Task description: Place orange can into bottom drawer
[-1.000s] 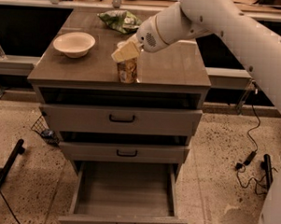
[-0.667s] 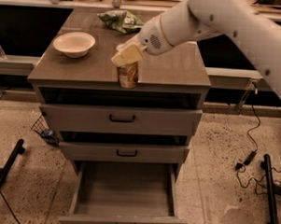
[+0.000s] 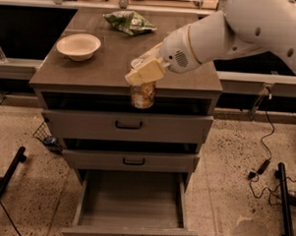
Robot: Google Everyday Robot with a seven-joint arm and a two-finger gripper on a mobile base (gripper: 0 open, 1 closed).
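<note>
My gripper [image 3: 143, 76] is shut on the orange can [image 3: 142, 96], a small can with an orange-gold and tan label. The can hangs under the cream fingers [image 3: 146, 71], just past the front edge of the cabinet top and in front of the top drawer. The bottom drawer [image 3: 129, 232] stands pulled out below, wide, deep and empty, its small dark handle at the frame's lower edge. My white arm reaches in from the upper right.
On the cabinet top [image 3: 106, 59] lie a white bowl [image 3: 78, 46] at the left and a green chip bag [image 3: 128, 22] at the back. The two upper drawers [image 3: 128, 125] are closed. Cables and a black stand [image 3: 284, 204] lie on the floor at right.
The gripper has carried the can forward off the cabinet top, past its front edge, and slightly higher. The camera view has not shifted.
</note>
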